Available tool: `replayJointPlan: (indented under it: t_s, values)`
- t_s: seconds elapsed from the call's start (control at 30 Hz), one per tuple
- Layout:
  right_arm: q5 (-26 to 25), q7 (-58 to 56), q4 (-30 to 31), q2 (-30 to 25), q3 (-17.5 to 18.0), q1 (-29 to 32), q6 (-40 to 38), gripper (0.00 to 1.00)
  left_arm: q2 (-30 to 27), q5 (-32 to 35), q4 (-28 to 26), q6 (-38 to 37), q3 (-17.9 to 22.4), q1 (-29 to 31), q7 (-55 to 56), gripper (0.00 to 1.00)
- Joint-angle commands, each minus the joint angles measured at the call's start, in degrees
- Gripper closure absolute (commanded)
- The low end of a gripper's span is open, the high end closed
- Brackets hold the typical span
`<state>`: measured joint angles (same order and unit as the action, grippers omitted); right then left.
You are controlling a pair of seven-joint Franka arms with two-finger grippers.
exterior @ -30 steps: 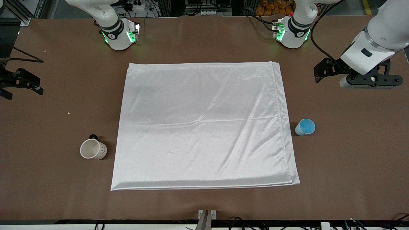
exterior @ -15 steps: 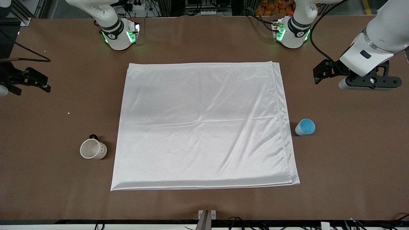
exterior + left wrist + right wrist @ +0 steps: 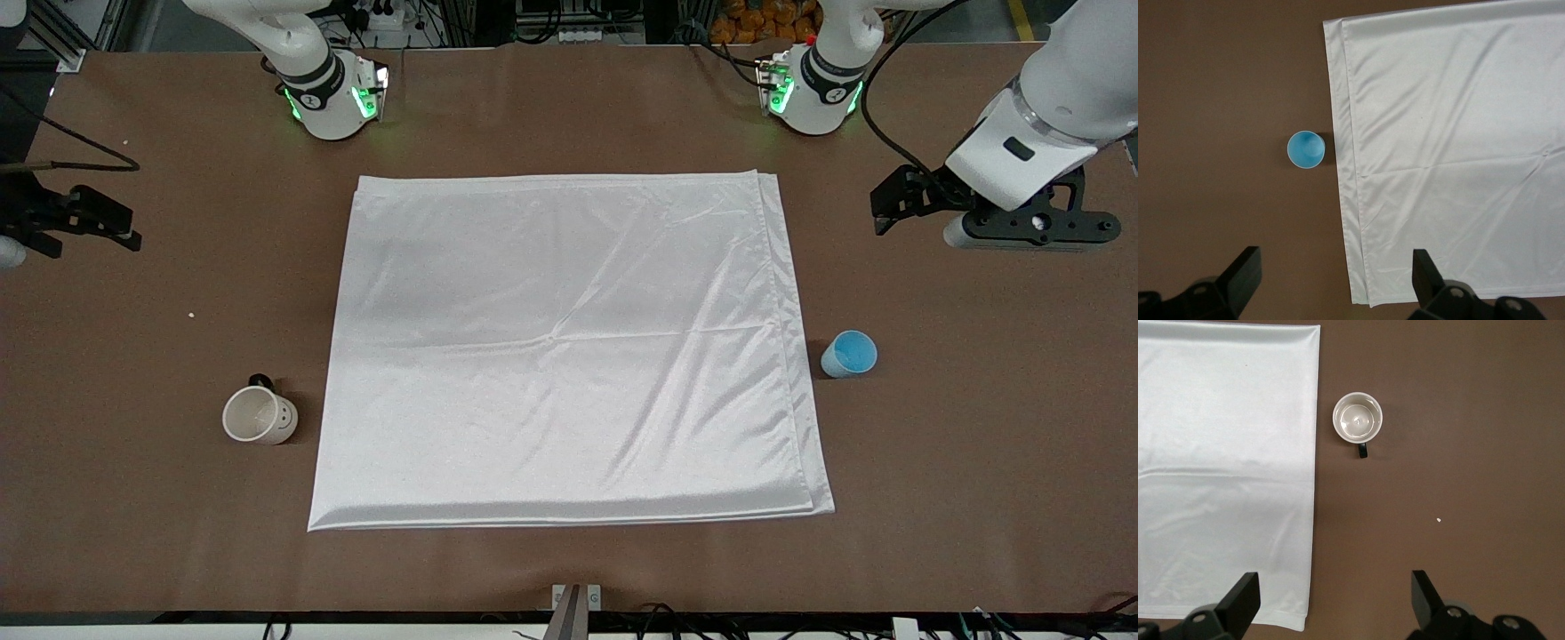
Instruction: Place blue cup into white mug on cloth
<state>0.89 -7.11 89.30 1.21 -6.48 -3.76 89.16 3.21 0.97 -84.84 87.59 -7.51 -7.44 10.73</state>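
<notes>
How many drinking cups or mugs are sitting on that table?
2. The blue cup stands on the bare table beside the cloth's edge at the left arm's end. The white mug stands off the cloth at the right arm's end. None appears hidden.

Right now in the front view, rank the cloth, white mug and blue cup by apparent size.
1. cloth, by far the largest.
2. white mug.
3. blue cup, slightly smaller; the mug stands nearer the camera, so this gap is less certain.
</notes>
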Motion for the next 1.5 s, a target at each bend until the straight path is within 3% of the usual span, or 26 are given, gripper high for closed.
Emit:
replayJointPlan:
  t_s: [0.0,0.63,0.93,1.47]
  values:
    - [0.52,0.69,2.37,-2.26,1.21,1.13,0.23,0.00,1.80,1.75,0.90,0.91,-0.22,-0.03,0.95,0.00]
    - [1.40,0.16,12.03,-0.42,1.21,0.86,6.11,0.00,2.59,3.33,-8.50,11.46,-0.40,0.93,0.87,0.00]
    - [1.40,-0.01,24.69,1.60,1.29,0.77,23.68,0.00,2.42,3.33,-15.26,17.78,-0.49,0.85,0.87,0.00]
    - [1.40,-0.01,24.96,14.08,1.38,0.33,37.13,0.00,3.12,4.57,-28.80,34.92,-0.49,0.93,0.78,0.00]
